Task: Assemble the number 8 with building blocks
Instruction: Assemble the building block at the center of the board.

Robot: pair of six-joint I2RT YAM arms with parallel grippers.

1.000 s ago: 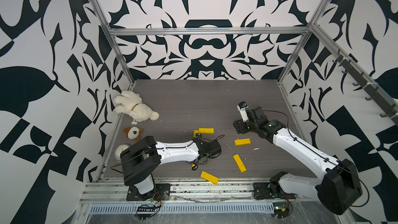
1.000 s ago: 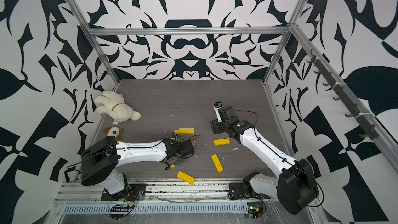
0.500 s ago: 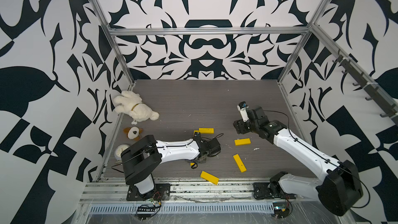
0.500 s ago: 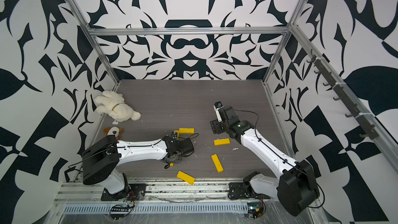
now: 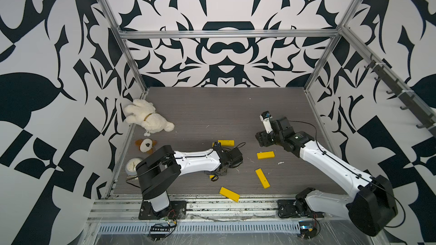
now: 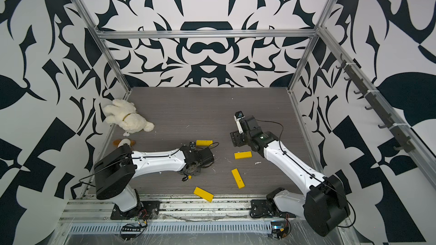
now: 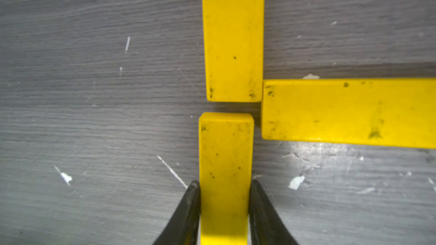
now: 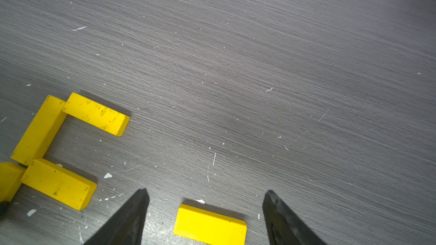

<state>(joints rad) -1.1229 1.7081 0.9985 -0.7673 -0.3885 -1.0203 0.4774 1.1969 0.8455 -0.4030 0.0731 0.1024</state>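
Left gripper (image 7: pixel 224 185) is clenched on held bar (image 7: pixel 225 156). Fingers (image 7: pixel 188 208) pinch its long sides, and the bar lies flat on table (image 7: pixel 94 114). Held bar's free end is roughly in line w/ side bar (image 7: pixel 233 36), w/ a thin gap btwn the ends and a slight offset. Mid bar (image 7: pixel 349 111) runs crosswise. Its end touches side bar's corner and sits just beside held bar's long edge.

In the right wrist view, top bar (image 8: pixel 95 114), side bar and mid bar make a three-sided C, the start of the number 8 (image 8: pixel 39 130). Held bar's end shows at the frame edge.

In both top views the part-built figure sits at table ctr and runs toward 6 o'clock. Most of it is hidden under left arm (image 5: pixel 195 160).

Right gripper (image 8: pixel 206 193) is released w/ jaws wide, at approx 3 o'clock of ctr. Loose bar (image 8: pixel 210 223) lies flat on table, well below the fingertips, and no contact is seen.

Slanted bar (image 5: pixel 262 178) is at approx 4-5 o'clock. Edge bar (image 5: pixel 229 194) is at 6 o'clock, at the table's near edge. Plush toy (image 5: pixel 147 120) is at 10 o'clock by the wall, well apart from all the bars.
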